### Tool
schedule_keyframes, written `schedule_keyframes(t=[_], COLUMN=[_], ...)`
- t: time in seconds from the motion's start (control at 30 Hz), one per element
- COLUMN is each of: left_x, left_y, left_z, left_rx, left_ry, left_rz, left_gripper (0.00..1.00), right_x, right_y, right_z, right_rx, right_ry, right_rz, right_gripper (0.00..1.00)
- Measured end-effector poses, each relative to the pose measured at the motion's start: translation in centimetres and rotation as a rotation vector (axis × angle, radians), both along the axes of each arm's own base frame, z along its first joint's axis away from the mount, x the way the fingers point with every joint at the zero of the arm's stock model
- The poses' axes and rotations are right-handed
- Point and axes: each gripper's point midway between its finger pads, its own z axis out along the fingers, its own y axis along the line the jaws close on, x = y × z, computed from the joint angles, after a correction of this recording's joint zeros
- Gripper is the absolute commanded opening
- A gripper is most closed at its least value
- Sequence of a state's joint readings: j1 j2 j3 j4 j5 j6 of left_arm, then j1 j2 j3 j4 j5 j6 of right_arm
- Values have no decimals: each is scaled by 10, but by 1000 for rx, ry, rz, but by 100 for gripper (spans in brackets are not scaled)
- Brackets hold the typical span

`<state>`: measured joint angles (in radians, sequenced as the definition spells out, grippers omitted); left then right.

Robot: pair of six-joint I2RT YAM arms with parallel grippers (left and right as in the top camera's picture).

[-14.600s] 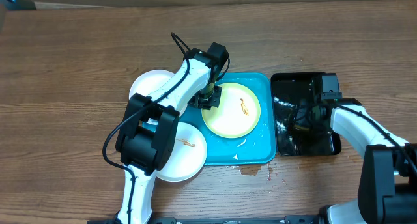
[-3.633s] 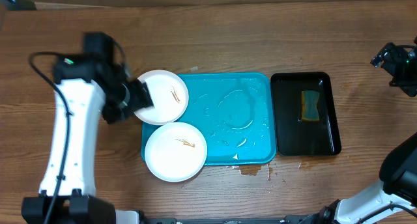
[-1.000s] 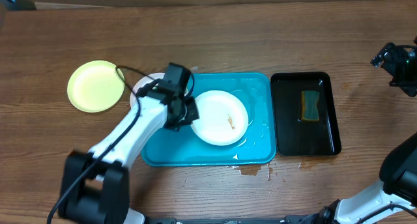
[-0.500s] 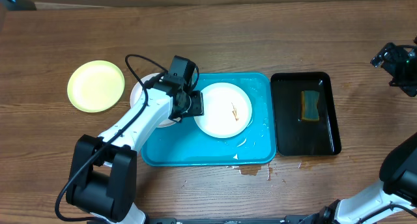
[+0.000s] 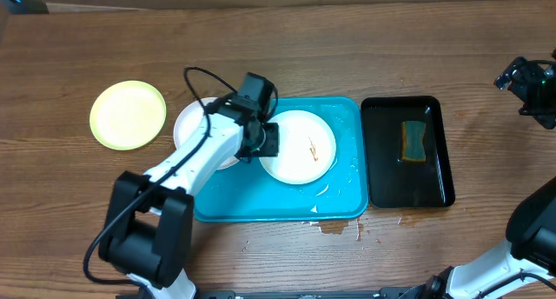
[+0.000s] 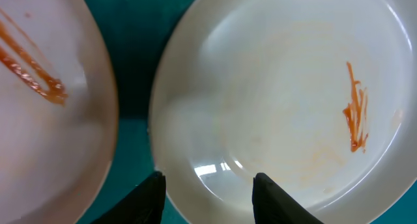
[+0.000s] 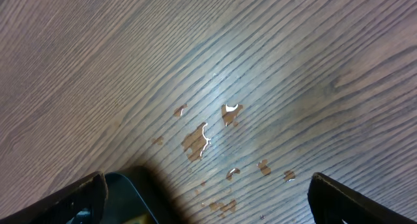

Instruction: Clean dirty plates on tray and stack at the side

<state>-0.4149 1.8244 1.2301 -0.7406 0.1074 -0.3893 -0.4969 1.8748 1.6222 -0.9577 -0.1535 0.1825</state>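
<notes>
left pincer: released at smeared plate
right pincer: spread
change: plate shifted onto tray; scrubbing awaited

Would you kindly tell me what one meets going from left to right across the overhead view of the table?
Pale yellow-green round plate → white round plate partly under the left arm → smeared white round plate → black rectangular tray → right tool.
</notes>
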Motion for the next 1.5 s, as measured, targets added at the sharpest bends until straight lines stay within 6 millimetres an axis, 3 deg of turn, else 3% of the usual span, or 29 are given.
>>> schedule_keyframes(t=[0.13, 0.5, 0.83, 1.13, 1.33, 1.43, 1.5], left_x=[-4, -5, -1, -2, -3, -4, -4], left_y=[-3, 13, 15, 13, 13, 11, 10], left_z=[-7, -11, -12, -26, -30, -30, -31], left_rx=[36, 130, 134, 135, 136, 124, 117], left_ry=[8, 5, -6, 23, 30, 37, 40], left_rz=[-17, -3, 38, 52, 57, 59, 64], left_gripper=[38, 36, 33, 31, 24, 24, 27], right_x=[0, 0, 0, 0, -8, -5, -7], right_y=[0, 0, 0, 1, 24, 49, 59], right_z=[0, 0, 0, 0, -3, 2, 2], right_rx=[0, 0, 0, 3, 110, 195, 225], right_ry=[0, 0, 0, 1, 20, -21, -18], right_rz=[0, 0, -1, 1, 59, 179, 215], right_gripper=[100, 100, 100, 100, 100, 86, 82])
